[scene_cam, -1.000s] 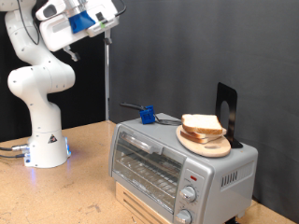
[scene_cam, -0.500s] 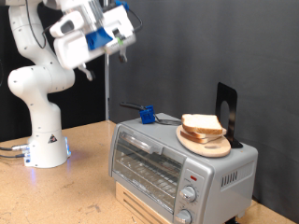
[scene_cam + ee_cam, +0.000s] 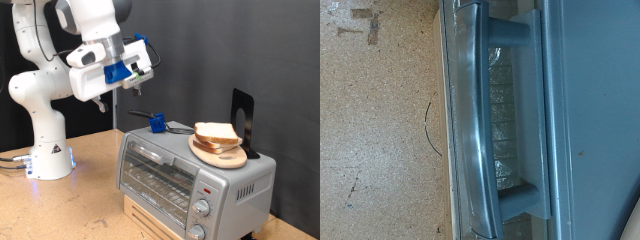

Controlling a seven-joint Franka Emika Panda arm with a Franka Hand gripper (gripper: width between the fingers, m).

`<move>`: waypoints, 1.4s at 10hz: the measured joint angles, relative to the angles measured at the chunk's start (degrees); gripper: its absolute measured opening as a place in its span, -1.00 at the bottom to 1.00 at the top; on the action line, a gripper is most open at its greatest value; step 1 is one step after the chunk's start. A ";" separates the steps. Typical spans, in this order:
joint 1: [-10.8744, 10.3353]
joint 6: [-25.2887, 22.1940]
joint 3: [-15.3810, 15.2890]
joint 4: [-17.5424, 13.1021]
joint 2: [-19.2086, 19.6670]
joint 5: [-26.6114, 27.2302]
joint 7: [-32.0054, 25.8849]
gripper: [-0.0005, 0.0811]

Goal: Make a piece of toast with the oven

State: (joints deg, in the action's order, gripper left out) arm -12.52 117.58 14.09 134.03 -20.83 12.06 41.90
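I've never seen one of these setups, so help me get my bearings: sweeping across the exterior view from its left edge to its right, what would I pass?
Robot base → gripper raised in the air → small blue object on the oven → slices of bread on the wooden plate → black stand.

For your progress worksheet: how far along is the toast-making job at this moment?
Nothing looks done. The oven door is shut, and the slices of bread sit on the wooden plate on top. The gripper hangs above the oven, holding nothing visible. Opening, loading and toasting remain.
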 joint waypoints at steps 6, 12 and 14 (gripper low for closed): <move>-0.02 -3.39 5.12 0.55 0.04 17.32 -8.14 0.99; 0.02 2.65 5.34 5.61 0.15 18.80 -11.10 0.99; 0.01 4.98 4.16 7.16 0.25 18.55 -9.73 0.99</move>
State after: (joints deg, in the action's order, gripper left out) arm -12.51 122.55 18.25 141.20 -20.59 30.60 32.17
